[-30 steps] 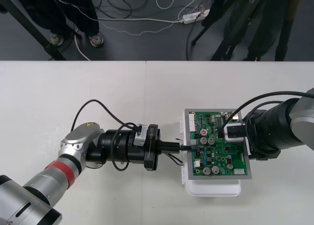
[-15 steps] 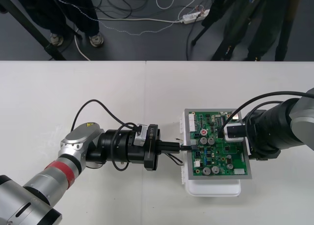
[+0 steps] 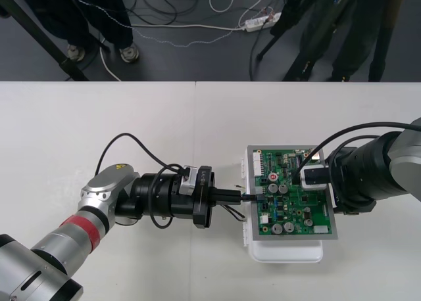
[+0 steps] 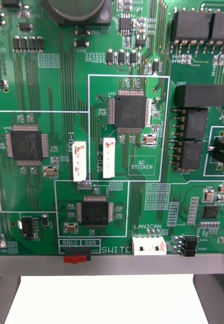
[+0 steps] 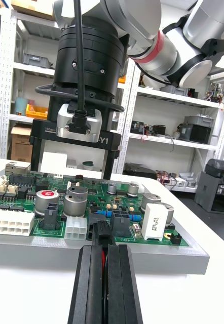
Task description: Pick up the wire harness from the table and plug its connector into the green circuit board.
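Note:
The green circuit board (image 3: 289, 197) lies on its white base (image 3: 289, 252) right of the table's middle. My left gripper (image 3: 242, 197) reaches level to the board's left edge, shut on the wire harness. In the left wrist view its fingers (image 5: 86, 288) press together on a red wire, and the black plug (image 5: 103, 234) pokes out against a black connector at the board's edge. Whether the plug is seated I cannot tell. Loose harness wires (image 3: 230, 210) trail under the fingers. My right gripper (image 3: 314, 176) stands open at the board's right edge, just outside the frame.
The other gripper (image 5: 81, 126) stands just beyond the board's far side in the left wrist view, its fingers wide apart. Bare table (image 3: 131, 117) stretches left of and beyond the board. Dark floor with cables runs past the far edge.

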`<act>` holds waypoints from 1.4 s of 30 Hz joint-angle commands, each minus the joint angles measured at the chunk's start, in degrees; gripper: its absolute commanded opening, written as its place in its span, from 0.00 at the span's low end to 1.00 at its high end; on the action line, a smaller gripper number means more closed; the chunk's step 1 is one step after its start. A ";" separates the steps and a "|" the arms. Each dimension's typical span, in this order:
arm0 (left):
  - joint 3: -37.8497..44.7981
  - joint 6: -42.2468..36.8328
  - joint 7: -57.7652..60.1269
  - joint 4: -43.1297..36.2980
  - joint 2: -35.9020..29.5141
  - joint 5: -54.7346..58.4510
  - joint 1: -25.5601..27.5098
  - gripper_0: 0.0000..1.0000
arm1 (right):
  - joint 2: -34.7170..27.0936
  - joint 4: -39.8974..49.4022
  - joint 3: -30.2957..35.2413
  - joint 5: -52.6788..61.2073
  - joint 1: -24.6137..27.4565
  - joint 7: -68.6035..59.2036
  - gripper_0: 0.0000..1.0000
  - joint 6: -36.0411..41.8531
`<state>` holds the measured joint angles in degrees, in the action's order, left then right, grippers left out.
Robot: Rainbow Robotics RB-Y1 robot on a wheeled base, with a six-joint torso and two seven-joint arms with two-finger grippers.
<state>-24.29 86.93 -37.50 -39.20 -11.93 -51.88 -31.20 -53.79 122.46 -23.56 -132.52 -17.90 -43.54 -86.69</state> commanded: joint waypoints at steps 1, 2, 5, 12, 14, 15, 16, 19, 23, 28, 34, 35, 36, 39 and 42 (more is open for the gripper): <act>-1.11 3.07 -1.79 -1.76 -0.63 0.73 -2.28 0.00 | 0.61 1.20 -0.52 1.03 -1.70 2.85 1.00 0.73; -1.11 3.07 -1.79 -1.76 -0.63 0.64 -2.28 0.00 | 0.61 1.11 -0.52 1.03 -1.70 2.94 1.00 0.73; -1.20 3.07 -1.79 -1.76 -0.81 0.56 -2.28 0.00 | 0.61 1.11 -0.52 0.94 -1.70 2.94 1.00 0.73; -1.11 3.07 -1.79 -1.76 -1.16 0.38 -2.28 0.00 | 0.61 1.11 -0.52 0.94 -1.70 2.94 1.00 0.73; -1.11 3.07 -1.79 -1.76 -1.43 0.38 -2.28 0.00 | 0.61 1.20 -0.52 0.86 -1.70 2.94 1.00 0.73; -1.11 3.07 -1.79 -1.76 -1.43 0.38 -2.28 0.00 | 0.61 1.11 -0.52 0.86 -1.70 2.85 1.00 0.73; -1.20 3.07 -1.70 -1.76 -1.60 0.38 -2.28 0.00 | 0.61 1.20 -0.52 0.86 -1.70 2.94 1.00 0.82; -1.11 3.07 -1.70 -1.76 -1.69 0.38 -2.28 0.00 | 0.61 1.20 -0.52 0.86 -1.70 2.94 1.00 0.73; -1.11 2.54 -1.70 -1.76 -2.13 0.38 -2.28 0.00 | 0.61 1.20 -0.52 0.86 -1.70 2.85 1.00 0.73; -1.11 2.45 -1.61 -1.76 -2.30 0.38 -2.37 0.00 | 0.61 1.11 -0.52 0.77 -1.70 2.85 1.00 0.73; -1.20 2.54 -1.52 -1.76 -2.22 0.91 -2.37 0.00 | 0.61 1.11 -0.52 0.77 -1.70 2.85 1.00 0.73; -1.20 2.54 -1.44 -1.84 -2.22 1.00 -2.46 0.00 | 0.61 1.20 -0.61 0.68 -1.70 2.94 1.00 0.73; -1.20 2.54 -1.44 -1.76 -2.22 1.17 -2.55 0.00 | 0.61 1.11 -0.52 0.77 -1.70 2.85 1.00 0.73; -1.20 2.54 -1.52 -1.84 -2.13 1.35 -2.72 0.00 | 0.61 1.11 -0.52 0.77 -1.70 2.85 1.00 0.73; -1.20 2.54 -1.52 -1.76 -2.04 1.52 -2.81 0.00 | 0.61 1.11 -0.52 0.77 -1.70 2.85 1.00 0.73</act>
<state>-24.29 86.93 -37.50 -39.22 -12.97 -51.47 -31.42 -53.79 122.46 -23.56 -132.50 -17.90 -43.54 -86.69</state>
